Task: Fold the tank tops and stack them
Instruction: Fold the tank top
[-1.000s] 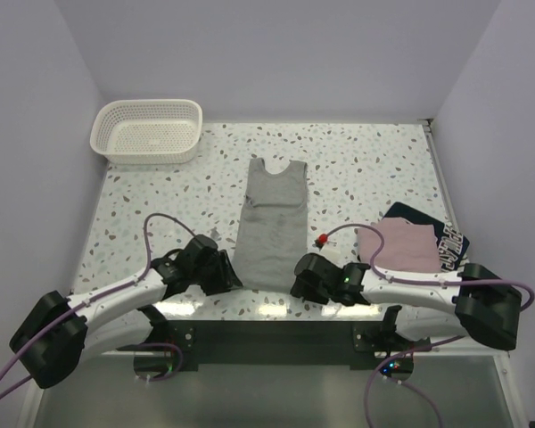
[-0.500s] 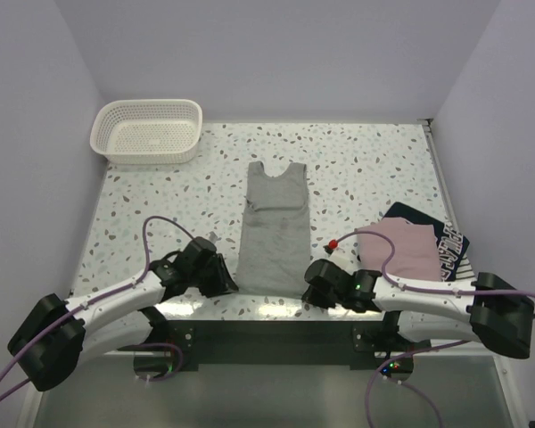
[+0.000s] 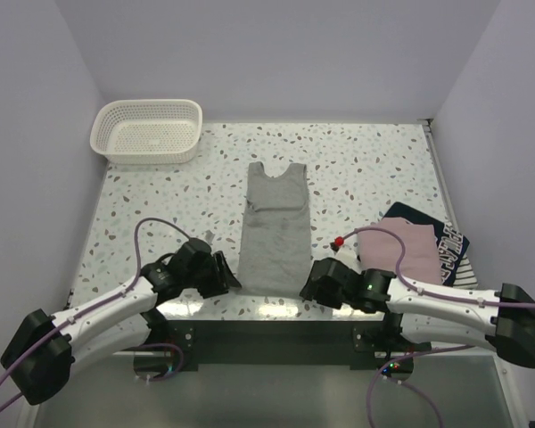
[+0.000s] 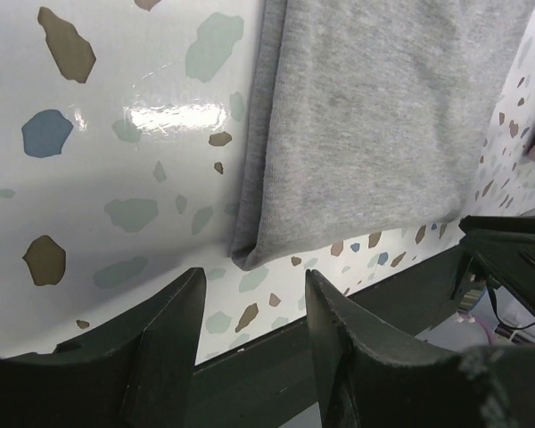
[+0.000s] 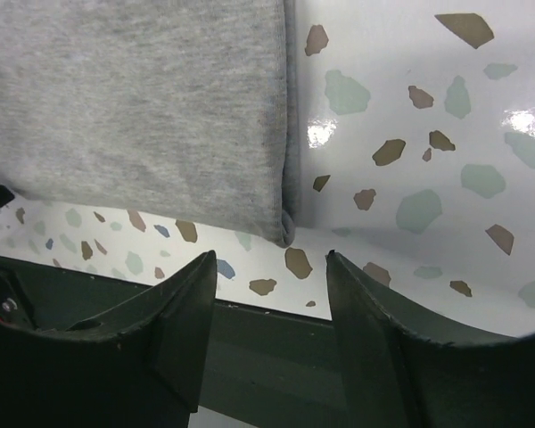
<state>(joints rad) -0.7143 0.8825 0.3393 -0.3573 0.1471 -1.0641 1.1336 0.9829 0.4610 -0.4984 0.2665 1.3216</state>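
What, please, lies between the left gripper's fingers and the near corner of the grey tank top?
Only bare speckled table: the left wrist view shows the open left gripper just short of the grey tank top.

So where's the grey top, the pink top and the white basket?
grey tank top [image 3: 275,234], top view, middle of its body.
pink tank top [image 3: 419,250], top view, its folded upper face.
white basket [image 3: 147,154], top view, its near wall.

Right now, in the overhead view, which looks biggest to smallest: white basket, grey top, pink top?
Grey tank top and white basket: too alike to rank.
Pink tank top: clearly smallest, though partly covered.
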